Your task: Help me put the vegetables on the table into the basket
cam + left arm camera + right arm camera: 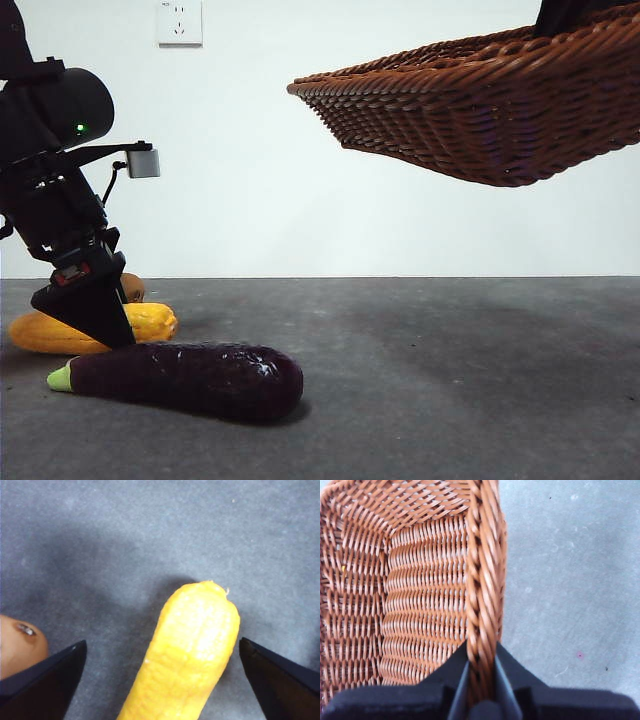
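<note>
The dark-purple eggplant [185, 378] lies on the grey table [450, 380] at the front left. Behind it lies the yellow corn cob [95, 328], with the brown potato [132, 287] just behind that. My left gripper [92, 318] is low over the corn, open, one jaw on each side of the cob [187, 650]; the potato [20, 647] sits beside one jaw. My right gripper [481, 672] is shut on the braided rim of the wicker basket [410, 595]. The basket [490, 105] hangs tilted in the air at the upper right, and it holds nothing.
A white wall with a socket [179, 22] stands behind the table. The left arm's dark body [50, 170] fills the left edge of the front view.
</note>
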Controlling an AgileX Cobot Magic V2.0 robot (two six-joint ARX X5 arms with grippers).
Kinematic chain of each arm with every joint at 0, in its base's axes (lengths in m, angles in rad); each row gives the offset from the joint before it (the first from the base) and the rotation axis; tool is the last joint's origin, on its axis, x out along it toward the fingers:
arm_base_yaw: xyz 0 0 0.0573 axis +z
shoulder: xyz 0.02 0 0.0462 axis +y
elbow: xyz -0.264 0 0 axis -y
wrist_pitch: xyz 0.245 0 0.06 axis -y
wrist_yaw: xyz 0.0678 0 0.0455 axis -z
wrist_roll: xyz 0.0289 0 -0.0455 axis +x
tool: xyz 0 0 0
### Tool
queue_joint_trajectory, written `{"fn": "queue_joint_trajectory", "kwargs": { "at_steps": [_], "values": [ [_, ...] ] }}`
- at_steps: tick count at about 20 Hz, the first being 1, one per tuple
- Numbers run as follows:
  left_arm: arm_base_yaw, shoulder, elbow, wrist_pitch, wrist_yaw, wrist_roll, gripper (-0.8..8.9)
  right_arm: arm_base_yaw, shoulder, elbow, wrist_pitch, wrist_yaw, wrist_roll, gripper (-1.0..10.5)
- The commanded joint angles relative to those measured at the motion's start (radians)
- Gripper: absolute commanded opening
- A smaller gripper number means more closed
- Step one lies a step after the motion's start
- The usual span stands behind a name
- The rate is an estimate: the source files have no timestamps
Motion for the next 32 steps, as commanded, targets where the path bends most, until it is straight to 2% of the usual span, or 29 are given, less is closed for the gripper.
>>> {"fn": "queue_joint_trajectory", "kwargs": {
  "at_steps": [1,3,4,9,12,18,20,22,25,27,30,32],
  "values": [
    [-0.003,0.013,0.001,-0.012,0.006,-0.009,4.51,0.0,-0.003,-0.008,0.015,-0.011,-0.004,-0.1],
    [-0.003,0.014,0.001,-0.018,0.006,-0.009,3.35,0.0,-0.003,-0.008,0.015,-0.012,-0.005,-0.1],
    [-0.003,0.014,0.001,-0.021,0.006,-0.009,3.1,0.0,-0.003,-0.008,0.014,-0.012,-0.004,-0.1],
    [-0.005,0.014,0.001,-0.048,0.007,-0.01,2.86,0.0,-0.003,-0.008,0.014,-0.038,-0.004,-0.1],
    [-0.007,0.014,0.001,-0.071,0.006,-0.027,-0.2,0.0,-0.003,-0.008,0.014,-0.037,-0.003,-0.1],
    [-0.007,-0.016,0.003,-0.077,0.006,-0.135,-0.08,0.0,-0.002,-0.008,0.005,-0.036,-0.003,-0.1],
    [-0.007,-0.071,0.003,-0.096,0.005,-0.138,-0.08,0.0,-0.002,-0.008,-0.005,-0.025,-0.003,-0.1],
    [-0.007,-0.158,0.003,-0.129,0.003,-0.14,-0.08,0.0,0.0,-0.01,-0.009,-0.009,-0.001,-0.1],
    [-0.007,-0.334,0.003,-0.211,0.008,-0.187,-0.08,0.0,0.0,-0.061,0.016,-0.007,0.016,-0.1],
    [-0.013,-0.447,0.003,-0.29,0.059,-0.223,-0.08,0.001,0.0,-0.13,0.069,-0.01,0.048,-0.1],
    [-0.068,-0.617,0.003,-0.398,0.097,-0.274,-0.08,0.002,0.0,-0.252,0.163,-0.011,0.105,-0.1],
    [-0.126,-0.708,0.003,-0.433,0.097,-0.349,-0.08,0.002,0.0,-0.314,0.218,-0.03,0.139,-0.1]
  ]
}}
